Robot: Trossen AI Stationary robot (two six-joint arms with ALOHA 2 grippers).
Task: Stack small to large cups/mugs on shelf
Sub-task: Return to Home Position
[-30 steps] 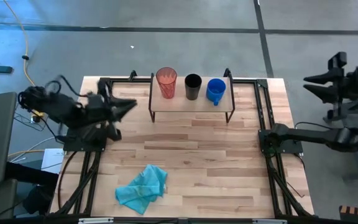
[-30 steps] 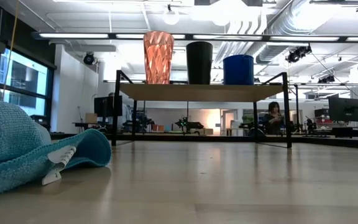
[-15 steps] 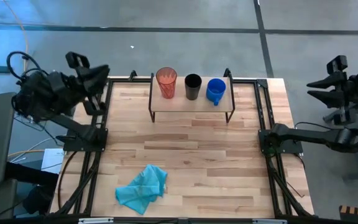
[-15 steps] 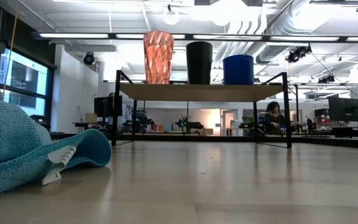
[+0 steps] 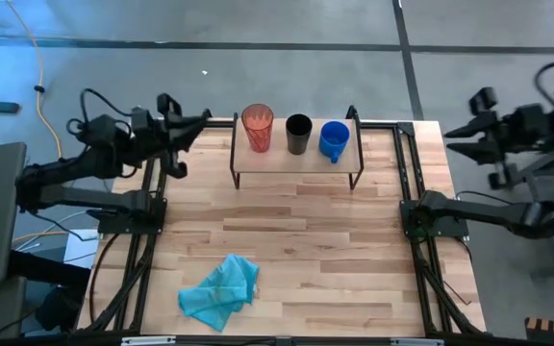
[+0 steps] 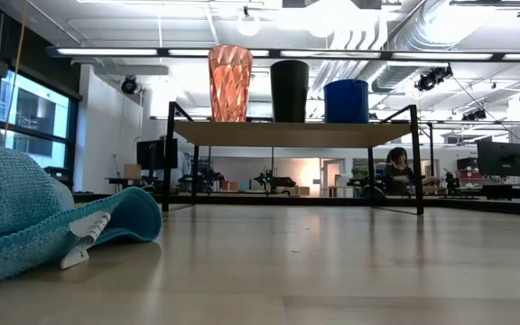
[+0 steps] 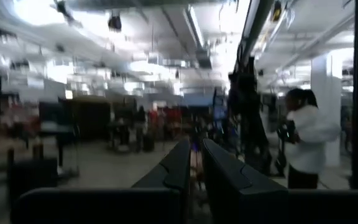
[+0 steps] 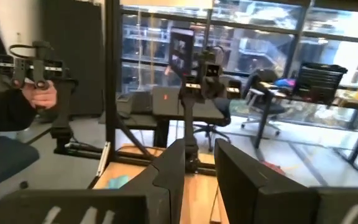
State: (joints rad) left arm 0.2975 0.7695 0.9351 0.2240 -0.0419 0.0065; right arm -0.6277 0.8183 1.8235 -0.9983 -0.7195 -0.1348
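Three cups stand in a row on the shelf [image 5: 296, 165], a low wooden board on thin black legs at the table's far side: a red-orange tumbler [image 5: 257, 126] [image 6: 230, 83], a black cup [image 5: 298, 134] [image 6: 289, 90] and a blue mug [image 5: 334, 140] [image 6: 346, 100]. My left gripper [image 5: 202, 119] hangs over the table's far left corner, left of the shelf, pointing at it, its fingers [image 7: 182, 163] nearly together around nothing. My right gripper [image 5: 453, 132] hangs off the table's far right corner with a narrow gap between its fingers [image 8: 169, 163], holding nothing.
A crumpled teal cloth [image 5: 221, 291] [image 6: 34, 217] lies near the table's front left. Black frame bars [image 5: 407, 163] run along both sides of the table. A person [image 7: 306, 140] stands in the room beyond, and a person's hand [image 8: 40, 94] holds a handle at the side.
My left gripper has swung from over the table's left edge out and back toward the far edge. It now points at the shelf from the far left corner. My right gripper has drifted a little toward the table. The cups and the cloth have stayed put.
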